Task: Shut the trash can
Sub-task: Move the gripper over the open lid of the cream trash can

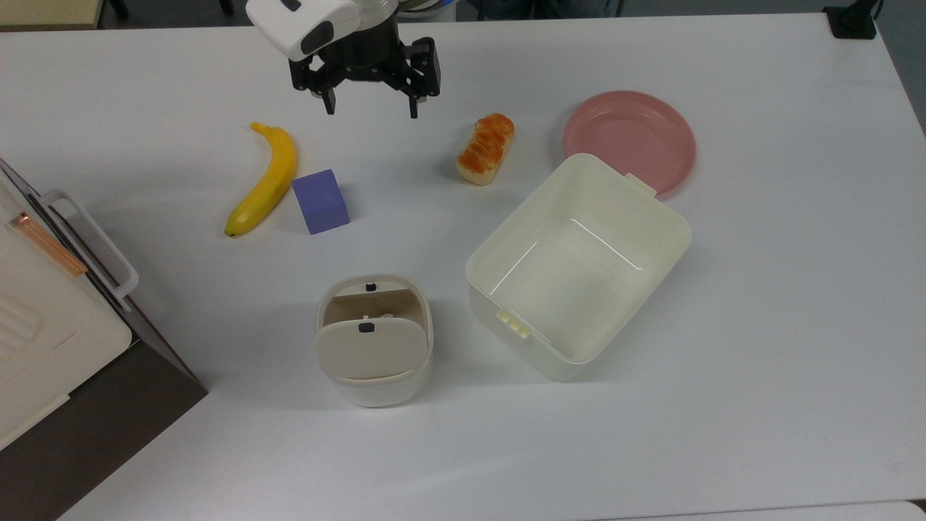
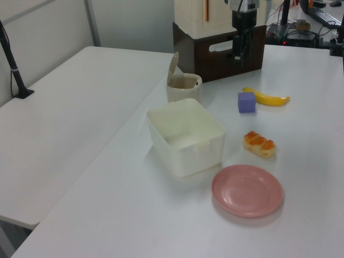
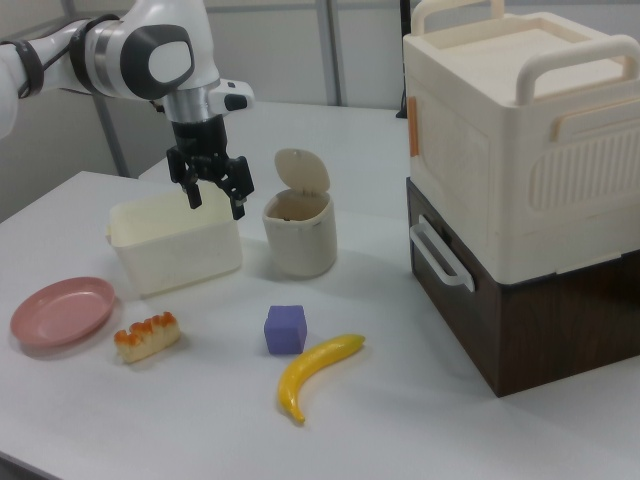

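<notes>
Smooth white table (image 1: 759, 347) — rounded plastic trash can (image 1: 374, 340)

Arm (image 1: 311, 22) cut by top view's upper edge. Cream-and-brown appliance (image 1: 51, 347) cut at top view's left edge. Trash can (image 2: 183, 86) contents indiscernible.

— Can you see any words or numbers on anything?
— No. No words, no numbers, no labels and no signs that I can read on any of the things.
</notes>
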Robot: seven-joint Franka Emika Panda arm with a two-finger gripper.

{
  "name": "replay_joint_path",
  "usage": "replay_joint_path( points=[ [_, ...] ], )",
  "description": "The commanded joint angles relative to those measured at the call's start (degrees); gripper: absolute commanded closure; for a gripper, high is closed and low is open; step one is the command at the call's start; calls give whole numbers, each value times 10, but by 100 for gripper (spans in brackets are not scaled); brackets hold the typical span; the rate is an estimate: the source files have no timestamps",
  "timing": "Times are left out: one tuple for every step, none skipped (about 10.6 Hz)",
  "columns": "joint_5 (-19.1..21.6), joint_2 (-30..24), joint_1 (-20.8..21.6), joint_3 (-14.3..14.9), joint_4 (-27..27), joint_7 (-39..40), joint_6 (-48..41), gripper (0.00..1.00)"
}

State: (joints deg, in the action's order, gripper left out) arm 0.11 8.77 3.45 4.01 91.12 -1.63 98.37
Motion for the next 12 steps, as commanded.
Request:
replay_joint_path(
  points=[
    [3, -15, -5, -8, 17, -9, 6, 0],
    [3, -16, -5, -8, 17, -8, 5, 0],
    [3, -16, -11, -8, 16, -7, 6, 0],
    [3, -15, -11, -8, 16, -7, 7, 0],
    [4, -15, -11, -8, 16, -7, 7, 0],
    [3, -15, -11, -8, 16, -7, 8, 0],
    [3, -15, -11, -8, 15, -7, 8, 1],
    [3, -15, -11, -8, 15, -7, 8, 5],
    [3, -15, -11, -8, 15, -7, 8, 12],
    [4, -15, -11, -8, 15, -7, 8, 18],
    [3, -15, -11, -8, 15, -7, 9, 26],
    [4, -15, -11, -8, 15, -7, 16, 37]
  ],
)
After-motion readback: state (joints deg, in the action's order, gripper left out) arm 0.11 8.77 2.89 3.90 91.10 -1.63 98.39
